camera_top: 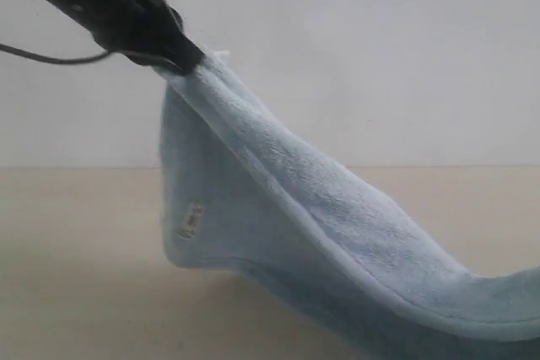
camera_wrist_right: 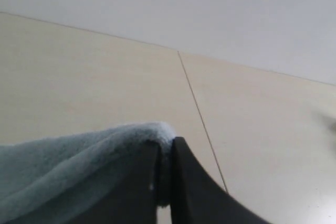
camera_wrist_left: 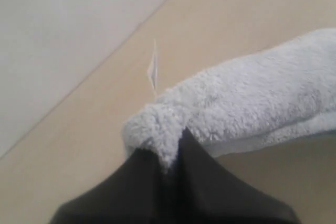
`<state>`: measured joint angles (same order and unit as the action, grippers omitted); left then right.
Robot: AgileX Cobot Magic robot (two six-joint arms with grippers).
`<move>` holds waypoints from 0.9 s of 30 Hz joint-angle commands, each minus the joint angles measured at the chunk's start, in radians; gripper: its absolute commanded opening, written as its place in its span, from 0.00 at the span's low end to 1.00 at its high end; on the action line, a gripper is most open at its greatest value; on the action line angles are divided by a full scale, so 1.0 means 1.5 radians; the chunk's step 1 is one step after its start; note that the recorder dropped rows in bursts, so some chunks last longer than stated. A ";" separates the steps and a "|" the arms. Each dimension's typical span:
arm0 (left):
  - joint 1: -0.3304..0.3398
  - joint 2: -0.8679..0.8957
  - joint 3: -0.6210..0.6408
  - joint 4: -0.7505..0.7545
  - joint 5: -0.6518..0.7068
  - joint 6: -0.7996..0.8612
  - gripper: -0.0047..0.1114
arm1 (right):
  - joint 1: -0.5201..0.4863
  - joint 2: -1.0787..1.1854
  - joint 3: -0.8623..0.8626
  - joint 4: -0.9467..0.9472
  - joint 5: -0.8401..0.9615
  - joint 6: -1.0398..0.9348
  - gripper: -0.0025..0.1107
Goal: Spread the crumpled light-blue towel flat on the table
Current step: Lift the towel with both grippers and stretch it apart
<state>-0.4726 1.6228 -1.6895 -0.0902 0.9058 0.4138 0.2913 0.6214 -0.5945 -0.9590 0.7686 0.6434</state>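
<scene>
The light-blue towel hangs in the air above the beige table, sloping from upper left down to the lower right edge of the exterior view. My left gripper is shut on its upper corner. A white label shows on the hanging flap. In the left wrist view the fluffy towel bunches between the black fingers of the left gripper. In the right wrist view my right gripper is shut on another towel edge. The right gripper is out of the exterior view.
A white wall rises behind the table. A thin black cable trails from the left arm. A seam line crosses the table in the right wrist view.
</scene>
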 commanded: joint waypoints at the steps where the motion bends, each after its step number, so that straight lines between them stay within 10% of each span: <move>1: 0.057 -0.062 0.002 -0.020 0.024 -0.024 0.08 | -0.002 -0.045 0.001 -0.008 0.039 -0.060 0.05; 14: 0.076 -0.200 0.015 -0.030 0.204 -0.076 0.08 | -0.002 -0.133 -0.108 0.061 0.122 -0.182 0.05; 27: 0.103 -0.466 0.350 0.174 0.137 -0.191 0.08 | 0.070 -0.200 -0.175 0.141 0.259 -0.311 0.05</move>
<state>-0.3270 1.0068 -1.2434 0.1487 1.1486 0.1580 0.3676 0.3280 -0.8304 -0.7540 1.1095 0.2072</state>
